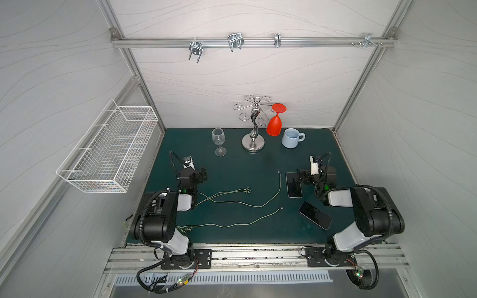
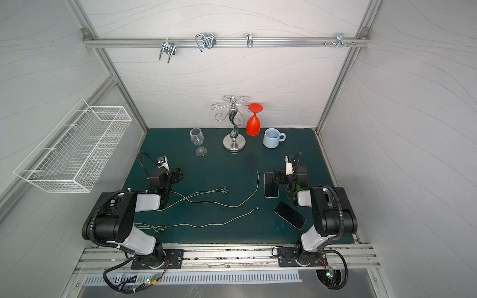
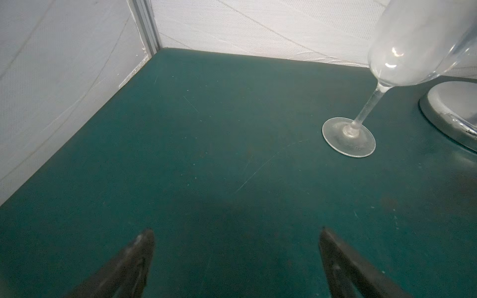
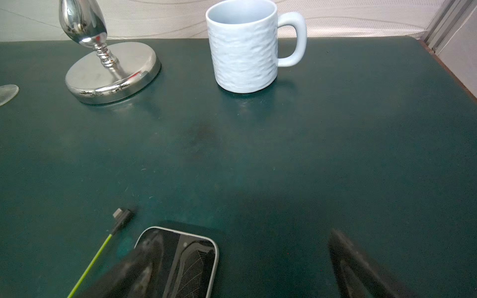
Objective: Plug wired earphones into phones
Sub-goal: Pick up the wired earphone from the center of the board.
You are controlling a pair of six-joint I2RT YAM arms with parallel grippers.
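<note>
Two pale yellow-green wired earphones lie on the green mat in both top views. One cable (image 1: 268, 201) curves from its dark plug (image 1: 278, 172) to earbuds (image 1: 247, 190); the other cable (image 1: 232, 225) runs from its plug (image 1: 281, 208) towards my left arm. Two black phones lie at the right, one straight (image 1: 293, 185) and one angled (image 1: 315, 215). My right gripper (image 4: 244, 237) is open above the straight phone's (image 4: 191, 263) far end, with the plug (image 4: 121, 215) beside it. My left gripper (image 3: 236, 232) is open over bare mat, holding nothing.
At the back stand a clear wine glass (image 1: 219, 140), a chrome glass stand (image 1: 253, 144) with a red glass (image 1: 274, 125) hung upside down, and a pale blue mug (image 1: 291, 139). A white wire basket (image 1: 108, 152) hangs on the left wall.
</note>
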